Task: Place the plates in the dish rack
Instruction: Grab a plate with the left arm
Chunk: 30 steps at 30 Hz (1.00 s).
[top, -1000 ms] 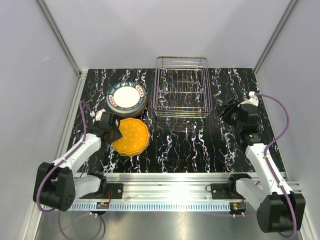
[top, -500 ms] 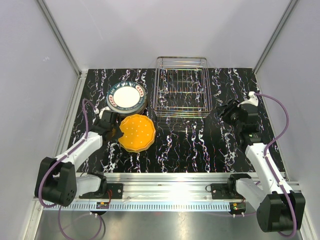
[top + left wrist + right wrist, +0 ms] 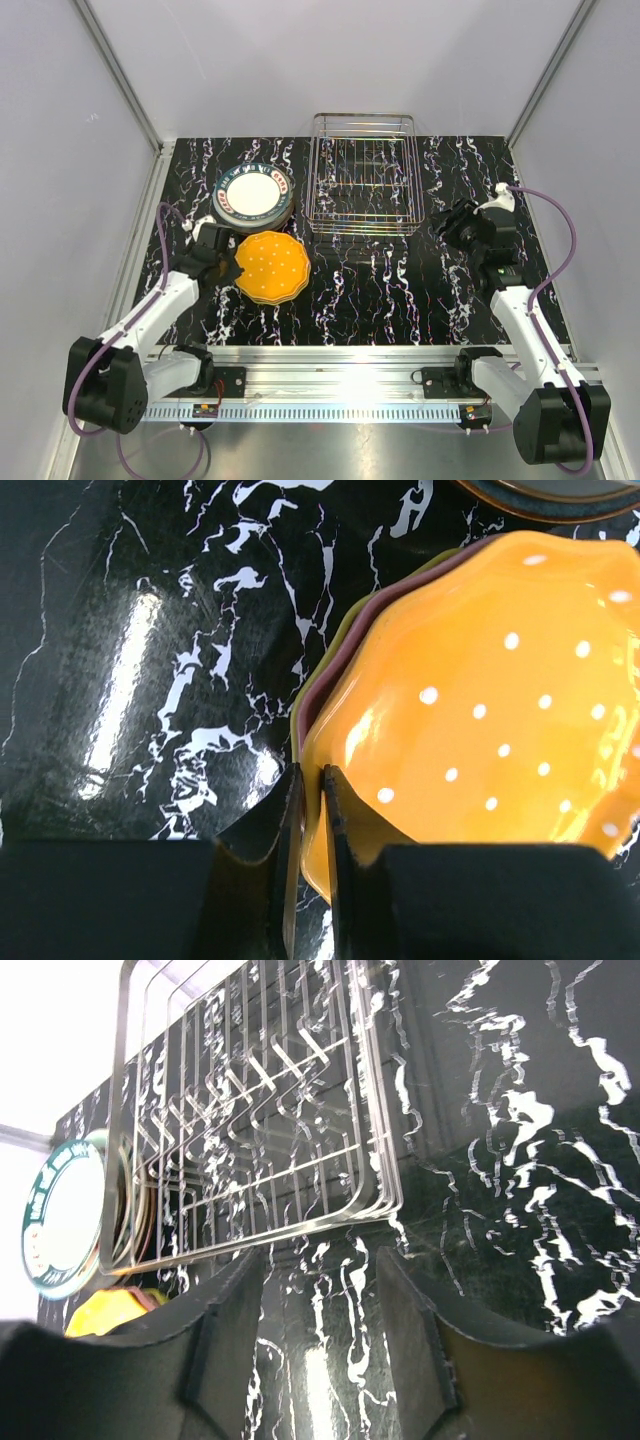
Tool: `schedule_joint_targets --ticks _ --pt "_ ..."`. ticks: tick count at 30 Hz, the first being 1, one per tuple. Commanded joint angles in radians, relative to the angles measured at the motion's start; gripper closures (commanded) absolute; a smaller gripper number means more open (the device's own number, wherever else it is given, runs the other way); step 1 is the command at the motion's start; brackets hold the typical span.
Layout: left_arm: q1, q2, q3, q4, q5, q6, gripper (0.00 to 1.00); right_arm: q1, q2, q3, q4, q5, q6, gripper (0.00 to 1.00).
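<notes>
I am pinching the orange plate by its left rim with the left hand. Its fingers are pressing on either face of the scalloped edge, since a thin rim grip is what lets a flat plate be tipped upright for the dish rack. The plate is lying toward the left side of the tabletop. It is resting on a pink plate whose edge is peeking out beneath it, just in front of the dark-rimmed stack. The rack is sitting at the middle of the far edge, holding nothing. The right hand is hovering spread and empty near the right edge, facing the rack, probably waiting to steady a plate going in.
</notes>
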State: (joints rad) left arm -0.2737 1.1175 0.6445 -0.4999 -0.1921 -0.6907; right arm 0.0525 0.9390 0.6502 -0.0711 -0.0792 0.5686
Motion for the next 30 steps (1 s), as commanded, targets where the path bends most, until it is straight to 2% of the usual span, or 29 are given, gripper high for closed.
schedule_joint_targets --ticks 1,5,10,14,18,25,30 --pt "-0.005 -0.051 0.05 -0.029 -0.02 -0.001 1.0 0.009 -0.017 -0.001 0.063 -0.071 -0.033 0.43" --pt "-0.005 -0.082 0.067 -0.06 -0.017 0.003 1.0 0.013 -0.029 0.005 0.103 -0.2 -0.088 0.36" --pt "-0.005 -0.094 0.109 -0.1 0.0 0.029 1.0 0.024 -0.045 -0.004 0.143 -0.277 -0.105 0.32" --pt "-0.005 -0.081 0.122 -0.111 0.019 0.037 1.0 0.033 -0.042 -0.001 0.148 -0.303 -0.111 0.33" --pt "-0.005 -0.085 0.145 -0.123 0.031 0.043 1.0 0.069 -0.025 0.003 0.18 -0.37 -0.124 0.38" --pt "-0.005 -0.021 0.3 -0.262 0.045 0.085 1.0 0.36 0.017 0.055 0.163 -0.312 -0.298 0.37" --pt "-0.005 -0.016 0.365 -0.289 0.072 0.097 1.0 0.579 0.014 0.066 0.178 -0.191 -0.369 0.35"
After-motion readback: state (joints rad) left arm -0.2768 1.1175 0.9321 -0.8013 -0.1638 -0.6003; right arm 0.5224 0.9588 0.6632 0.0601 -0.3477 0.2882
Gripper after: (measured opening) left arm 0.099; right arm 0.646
